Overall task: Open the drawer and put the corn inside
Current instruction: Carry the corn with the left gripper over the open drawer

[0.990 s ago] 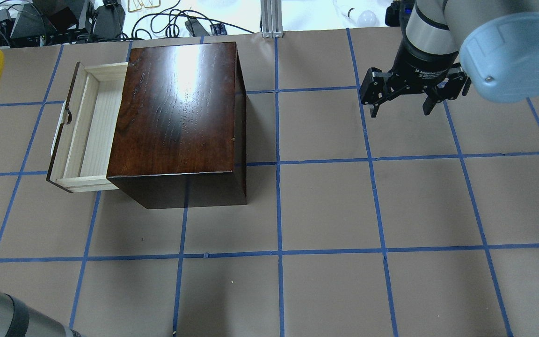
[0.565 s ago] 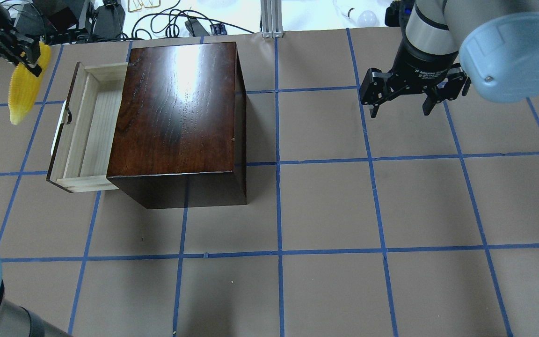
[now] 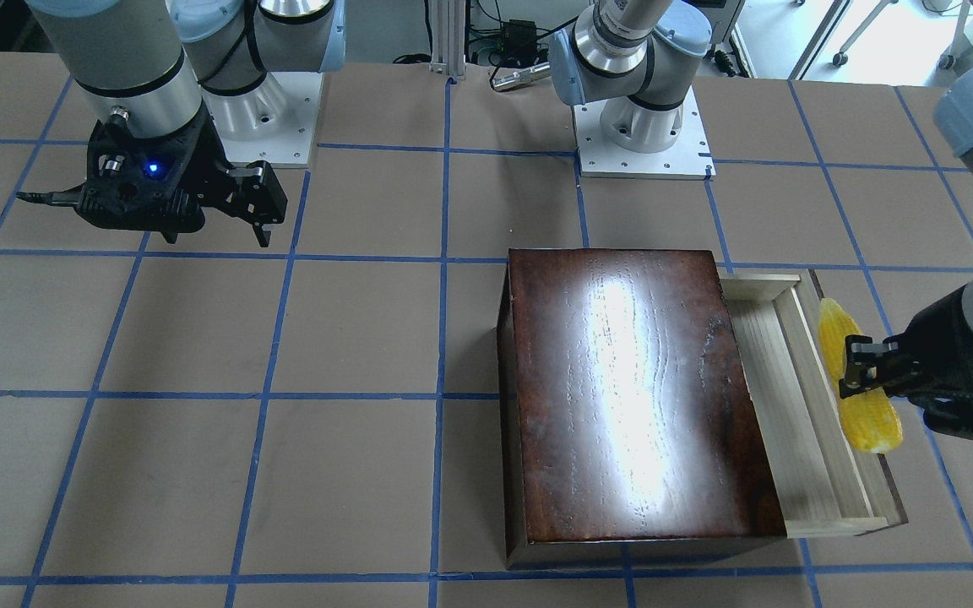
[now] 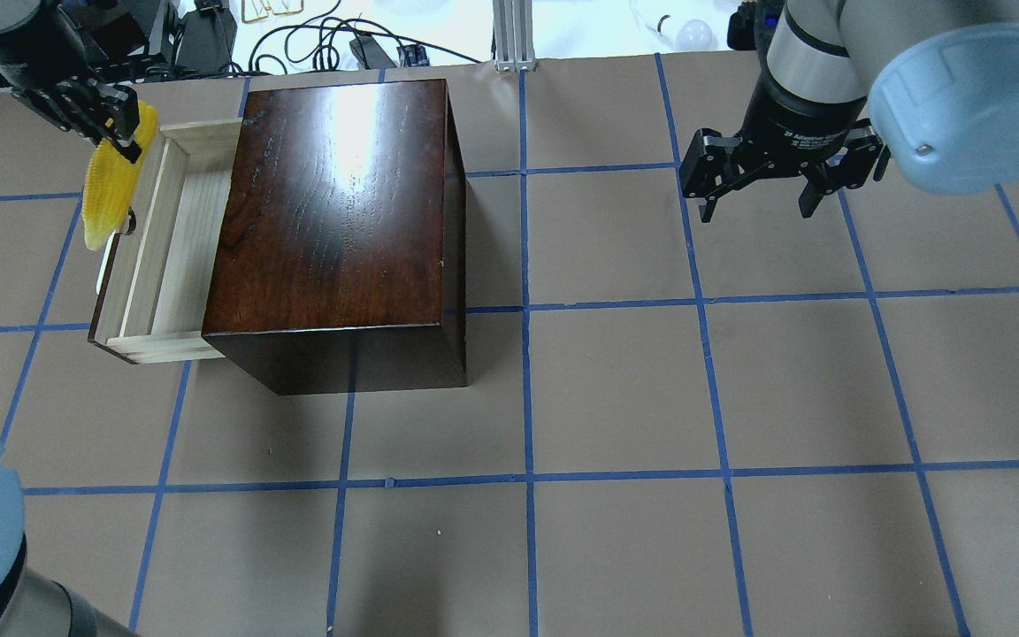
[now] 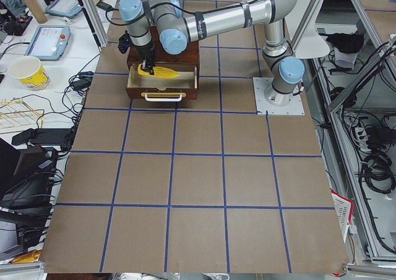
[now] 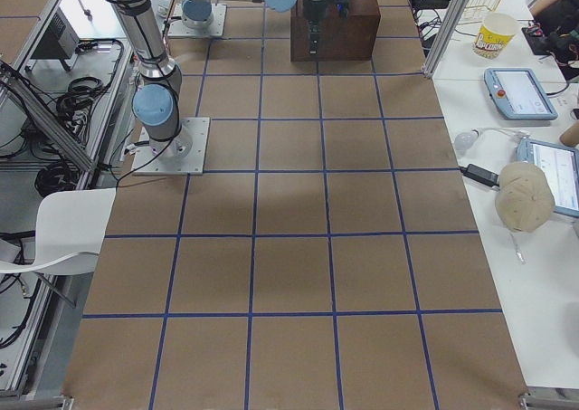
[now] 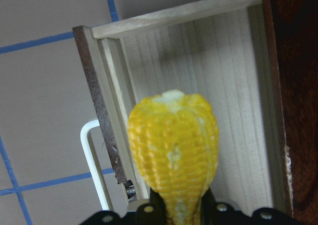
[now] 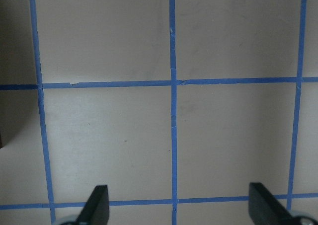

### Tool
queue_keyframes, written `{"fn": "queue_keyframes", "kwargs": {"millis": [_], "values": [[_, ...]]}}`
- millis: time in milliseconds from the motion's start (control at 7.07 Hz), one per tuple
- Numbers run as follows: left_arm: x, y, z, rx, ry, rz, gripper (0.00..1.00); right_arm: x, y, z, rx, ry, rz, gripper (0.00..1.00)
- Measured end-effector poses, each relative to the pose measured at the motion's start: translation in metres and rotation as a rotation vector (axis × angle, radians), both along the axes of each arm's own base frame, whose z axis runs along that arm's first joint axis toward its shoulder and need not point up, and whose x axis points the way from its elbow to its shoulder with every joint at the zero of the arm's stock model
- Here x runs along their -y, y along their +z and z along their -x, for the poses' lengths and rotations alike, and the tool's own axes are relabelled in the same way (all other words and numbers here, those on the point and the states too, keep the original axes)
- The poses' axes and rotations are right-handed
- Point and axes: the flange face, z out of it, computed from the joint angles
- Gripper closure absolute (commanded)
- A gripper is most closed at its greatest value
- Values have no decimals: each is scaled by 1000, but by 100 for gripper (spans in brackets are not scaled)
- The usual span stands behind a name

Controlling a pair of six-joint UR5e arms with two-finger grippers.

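On the worktop (image 4: 616, 398) the box (image 4: 333, 203) has its drawer (image 4: 187, 252) pulled out to receive. The right pincer (image 4: 755, 211) hangs spread, well apart. The left pincer (image 4: 120, 133) clamps the corn (image 4: 111, 190) above the drawer's front edge, lengthwise, likely to fit the tray.

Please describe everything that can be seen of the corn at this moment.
The corn is a bright yellow husked cob with bumpy kernel rows and a tapered tip. The left end effector grips it across its thicker half; nothing else seems to touch it. It hangs over the front edge of the open drawer, lengthwise along that edge, tip toward the robot, not yet inside.
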Motion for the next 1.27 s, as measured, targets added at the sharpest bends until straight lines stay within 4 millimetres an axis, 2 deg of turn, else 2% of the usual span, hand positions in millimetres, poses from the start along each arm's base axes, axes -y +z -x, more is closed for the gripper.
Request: {"fn": "queue_keyframes", "kwargs": {"millis": [141, 424, 707, 848, 990, 1131, 1272], "values": [[-2, -14, 2, -15, 4, -17, 100, 0, 0, 0, 0, 0, 0, 0], [0, -36, 2, -31, 8, -44, 94, 0, 0, 0, 0, 0, 0, 0], [2, -51, 1, -38, 6, -65, 84, 0, 0, 0, 0, 0, 0, 0], [5, -59, 0, -39, 6, -69, 64, 0, 0, 0, 0, 0, 0, 0], [9, -65, -1, -39, 5, -65, 29, 0, 0, 0, 0, 0, 1, 0], [11, -70, -1, -39, 5, -65, 13, 0, 0, 0, 0, 0, 1, 0], [12, -72, -2, -40, 5, -67, 9, 0, 0, 0, 0, 0, 0, 0]]}}
